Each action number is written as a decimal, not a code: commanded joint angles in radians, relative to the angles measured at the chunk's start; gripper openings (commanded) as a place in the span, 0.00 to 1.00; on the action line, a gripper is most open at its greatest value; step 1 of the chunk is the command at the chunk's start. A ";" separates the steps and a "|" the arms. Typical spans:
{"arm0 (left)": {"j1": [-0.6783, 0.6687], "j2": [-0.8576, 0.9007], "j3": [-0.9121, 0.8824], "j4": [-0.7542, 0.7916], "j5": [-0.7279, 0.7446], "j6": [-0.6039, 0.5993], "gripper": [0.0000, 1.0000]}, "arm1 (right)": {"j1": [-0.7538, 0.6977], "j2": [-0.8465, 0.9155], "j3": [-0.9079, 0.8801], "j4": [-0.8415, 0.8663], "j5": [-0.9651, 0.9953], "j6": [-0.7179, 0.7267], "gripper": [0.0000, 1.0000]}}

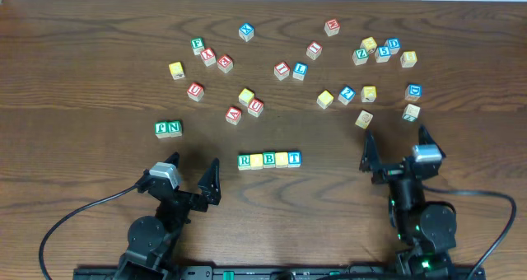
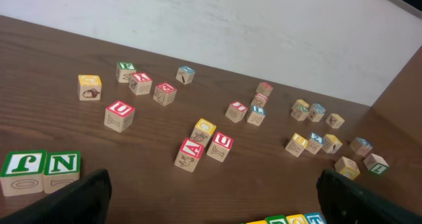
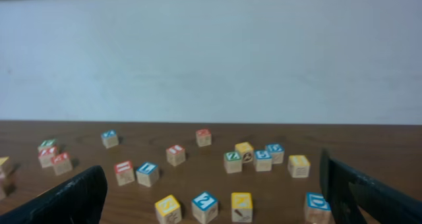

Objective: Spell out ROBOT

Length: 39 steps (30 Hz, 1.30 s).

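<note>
Row of wooden letter blocks at centre front, midway between both grippers, five cubes touching side to side. Probably light, rigid and flat-faced, not fragile. Best pinched across two opposite side faces, with slight slip risk on smooth painted wood.

Legible in row: green R, green B, blue T. Two yellow cubes unreadable, presumably O. Green pair reads J, N. Also red U block and red A block. No brand seen.

Left gripper spread wide, empty. Right gripper spread wide, empty.
</note>
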State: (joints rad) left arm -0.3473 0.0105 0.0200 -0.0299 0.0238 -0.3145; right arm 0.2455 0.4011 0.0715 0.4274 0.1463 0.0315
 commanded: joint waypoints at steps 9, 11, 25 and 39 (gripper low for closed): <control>0.006 -0.006 -0.016 -0.042 -0.013 0.003 0.98 | -0.037 -0.195 -0.066 -0.217 -0.003 -0.029 0.99; 0.006 -0.006 -0.016 -0.042 -0.013 0.003 0.98 | -0.037 -0.207 -0.066 -0.274 -0.003 -0.029 0.99; 0.006 -0.006 -0.016 -0.042 -0.013 0.003 0.98 | -0.121 -0.221 -0.066 -0.495 -0.048 -0.025 0.99; 0.006 -0.006 -0.016 -0.042 -0.013 0.003 0.98 | -0.198 -0.397 -0.066 -0.499 -0.080 -0.025 0.99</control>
State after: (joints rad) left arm -0.3477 0.0105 0.0208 -0.0315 0.0235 -0.3141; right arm 0.0551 0.0181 0.0078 -0.0658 0.0849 0.0139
